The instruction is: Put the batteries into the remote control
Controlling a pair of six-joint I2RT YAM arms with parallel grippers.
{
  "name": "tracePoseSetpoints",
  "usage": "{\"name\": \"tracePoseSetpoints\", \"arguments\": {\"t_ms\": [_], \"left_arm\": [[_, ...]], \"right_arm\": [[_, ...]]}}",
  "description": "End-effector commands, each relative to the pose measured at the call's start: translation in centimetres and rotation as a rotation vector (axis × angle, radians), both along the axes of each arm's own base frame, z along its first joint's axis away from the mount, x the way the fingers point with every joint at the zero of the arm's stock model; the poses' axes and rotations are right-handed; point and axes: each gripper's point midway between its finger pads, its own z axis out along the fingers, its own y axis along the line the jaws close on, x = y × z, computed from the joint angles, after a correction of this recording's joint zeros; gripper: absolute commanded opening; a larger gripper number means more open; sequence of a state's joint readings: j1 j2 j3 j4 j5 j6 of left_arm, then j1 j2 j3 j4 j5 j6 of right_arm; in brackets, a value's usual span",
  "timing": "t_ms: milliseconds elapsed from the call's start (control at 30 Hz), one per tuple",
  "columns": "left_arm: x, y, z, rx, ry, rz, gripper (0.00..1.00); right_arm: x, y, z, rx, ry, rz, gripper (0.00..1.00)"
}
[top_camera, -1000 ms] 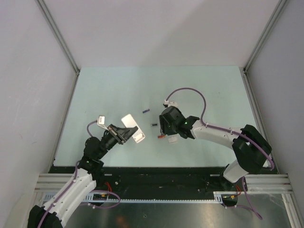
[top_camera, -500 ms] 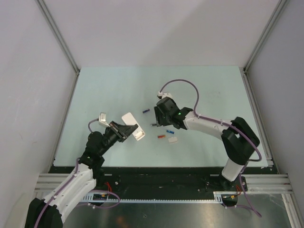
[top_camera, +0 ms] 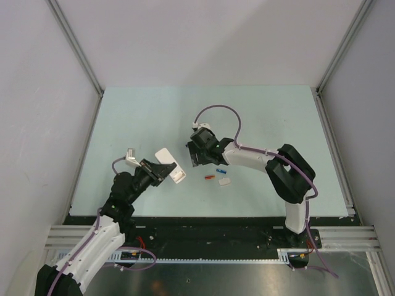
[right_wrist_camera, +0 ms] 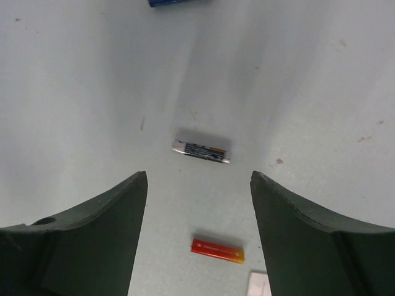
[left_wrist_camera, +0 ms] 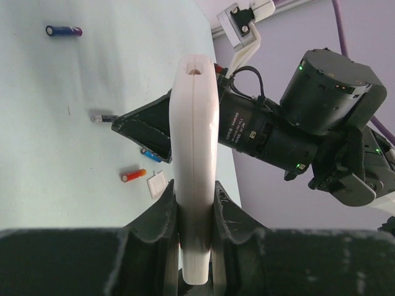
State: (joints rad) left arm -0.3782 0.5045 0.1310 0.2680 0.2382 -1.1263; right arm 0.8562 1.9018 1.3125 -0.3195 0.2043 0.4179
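Note:
My left gripper (top_camera: 162,171) (left_wrist_camera: 194,198) is shut on the remote control (top_camera: 169,163), held off the table, with its white back showing. Open, my right gripper (top_camera: 197,159) (right_wrist_camera: 199,176) hangs over the table, just right of the remote. A black battery (right_wrist_camera: 201,150) lies a little beyond its fingertips, and an orange-red battery (right_wrist_camera: 217,250) (top_camera: 210,177) lies between the fingers, nearer the wrist. The blue battery (top_camera: 220,170) lies beside the orange-red one. Farther off lies a dark purple battery (left_wrist_camera: 63,30) (right_wrist_camera: 179,2).
A small white cover piece (top_camera: 224,181) (left_wrist_camera: 157,184) lies next to the orange-red battery. Grey walls with metal rails (top_camera: 80,52) close in the pale green table (top_camera: 265,117) on three sides. The right arm's purple cable (top_camera: 216,114) loops above its wrist.
My right gripper has swung left and away from the orange-red and blue batteries to the black one, and its jaws have spread wider. The left gripper still holds the remote in about the same place.

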Motion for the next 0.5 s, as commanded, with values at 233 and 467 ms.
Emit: {"name": "tracePoseSetpoints", "arguments": {"t_ms": [233,467], "left_arm": [[0.2,0.2,1.7,0.004,-0.044,0.012,0.0],[0.2,0.2,1.5,0.002,-0.033,0.014,0.0]], "right_arm": [[1.2,1.4,-1.6,-0.099,-0.032,-0.02,0.72],[1.7,0.4,-2.9,-0.153,-0.022,-0.036,0.69]]}}
